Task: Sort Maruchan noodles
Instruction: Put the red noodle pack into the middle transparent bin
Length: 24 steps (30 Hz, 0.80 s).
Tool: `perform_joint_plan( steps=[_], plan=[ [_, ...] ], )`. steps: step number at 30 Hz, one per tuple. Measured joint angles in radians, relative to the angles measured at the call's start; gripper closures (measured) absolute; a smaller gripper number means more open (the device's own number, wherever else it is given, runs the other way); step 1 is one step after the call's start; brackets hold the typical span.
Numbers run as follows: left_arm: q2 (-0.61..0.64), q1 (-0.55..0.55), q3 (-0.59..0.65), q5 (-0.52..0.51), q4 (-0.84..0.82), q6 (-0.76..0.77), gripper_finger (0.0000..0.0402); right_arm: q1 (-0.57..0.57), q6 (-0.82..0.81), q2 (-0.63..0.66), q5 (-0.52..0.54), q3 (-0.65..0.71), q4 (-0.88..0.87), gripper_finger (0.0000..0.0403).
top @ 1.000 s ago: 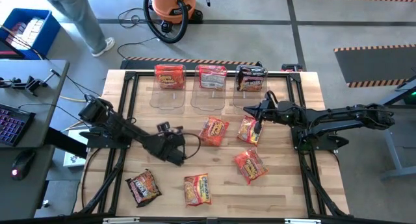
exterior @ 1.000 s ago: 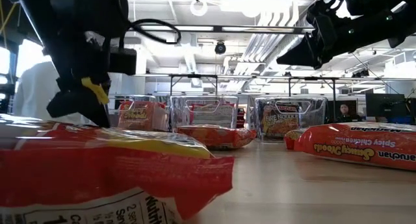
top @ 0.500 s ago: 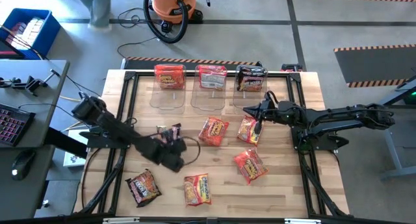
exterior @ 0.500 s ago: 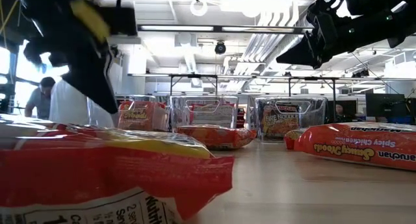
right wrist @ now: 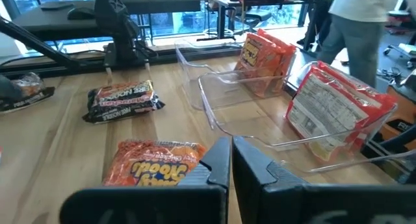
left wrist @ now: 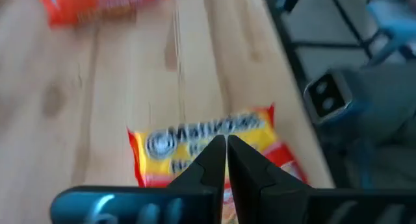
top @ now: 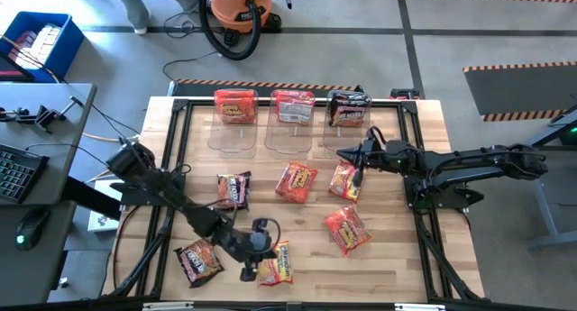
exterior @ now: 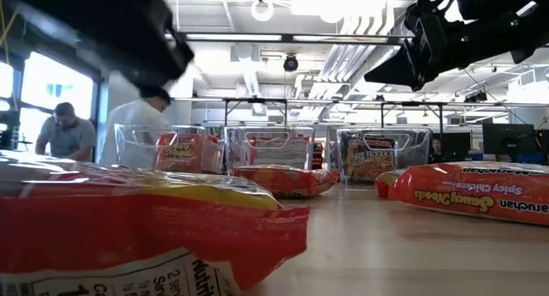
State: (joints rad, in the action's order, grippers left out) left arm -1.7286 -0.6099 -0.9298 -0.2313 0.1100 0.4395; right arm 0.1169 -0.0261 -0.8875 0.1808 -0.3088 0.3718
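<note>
On the wooden desk [top: 397,257], the left gripper [top: 250,270] sits low near the front edge, its fingers pressed together with nothing between them. It hovers right at the yellow-and-red noodle packet [top: 275,262] that lies near the middle of the front edge; the left wrist view shows the closed fingertips over that packet [left wrist: 208,149], though whether they touch it cannot be told.

The right gripper [top: 359,176] is raised above the back right part of the desk, fingers together and empty, over a yellow-and-red packet [top: 344,180] lying there.

Other noodle packets lie loose on the desk: a dark one [top: 233,189] left of centre, an orange one [top: 297,181] at the centre, a red one [top: 346,229] toward the right front, and a dark packet [top: 198,260] near the front left corner.

Along the back edge stand three clear bins. The left bin [top: 233,135] has orange packets [top: 235,105] standing in it, the middle bin [top: 290,135] holds red-and-white packets [top: 293,105], and the right bin [top: 341,132] holds dark packets [top: 348,109].

In the low view a person [exterior: 67,135] sits in the room behind the desk.
</note>
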Motion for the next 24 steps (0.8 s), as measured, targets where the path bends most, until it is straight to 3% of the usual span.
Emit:
perform_joint_plan(
  steps=[9, 19, 21, 24],
  plan=[
    [-0.084, 0.016, -0.004, 0.031, -0.107, 0.011, 0.0392, 0.000, -0.021, 0.000, -0.006, 0.000, 0.000, 0.0403],
    [-0.034, 0.069, -0.054, -0.126, -0.252, -0.181, 0.0392, 0.000, -0.022, 0.000, -0.006, 0.000, -0.005, 0.0403],
    [-0.006, 0.073, -0.084, -0.081, -0.279, -0.157, 0.0392, 0.000, -0.025, -0.002, -0.006, 0.000, -0.009, 0.0403],
    [0.007, 0.061, -0.110, 0.090, -0.274, -0.095, 0.0392, 0.000, -0.021, -0.002, -0.005, 0.000, -0.018, 0.0403]
  ],
)
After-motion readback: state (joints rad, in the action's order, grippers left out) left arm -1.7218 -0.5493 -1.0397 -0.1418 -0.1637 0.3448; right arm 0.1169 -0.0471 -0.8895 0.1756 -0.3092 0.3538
